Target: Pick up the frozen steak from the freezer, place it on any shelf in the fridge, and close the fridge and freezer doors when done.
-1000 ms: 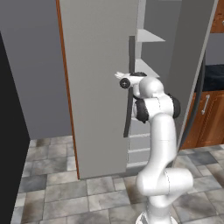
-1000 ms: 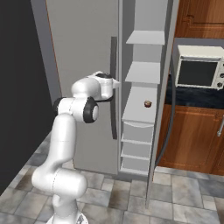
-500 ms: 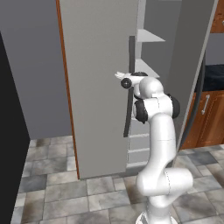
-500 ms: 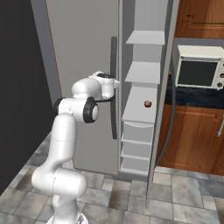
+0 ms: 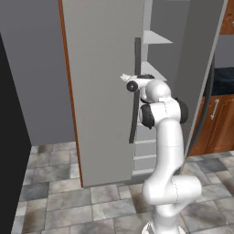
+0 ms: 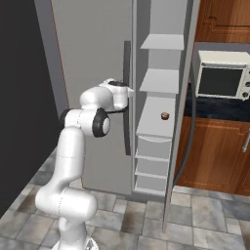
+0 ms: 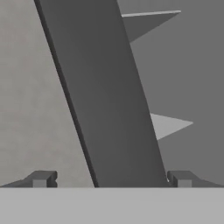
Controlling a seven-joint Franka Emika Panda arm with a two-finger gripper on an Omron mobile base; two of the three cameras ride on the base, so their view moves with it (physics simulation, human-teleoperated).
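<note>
The gripper (image 7: pixel 109 178) is spread wide around the door handle (image 7: pixel 111 100). A small brown thing (image 6: pixel 165 115) sits on a shelf (image 6: pixel 158 128). One door still needs shutting, I think.

A closed door (image 6: pixel 93 58) is standing left of the shelves (image 6: pixel 158 110), its handle (image 7: pixel 109 100) sitting between the gripper's (image 7: pixel 111 178) fingertips. A steak (image 6: pixel 165 115) is lying on a shelf, with a microwave (image 6: pixel 222 80) sitting farther right above the cabinets (image 6: pixel 215 156).

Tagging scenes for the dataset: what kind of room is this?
A rendered home kitchen, most likely: a tall grey fridge door with a bar handle, a microwave on a dark counter, and wooden cabinets over a stone-tile floor.
</note>
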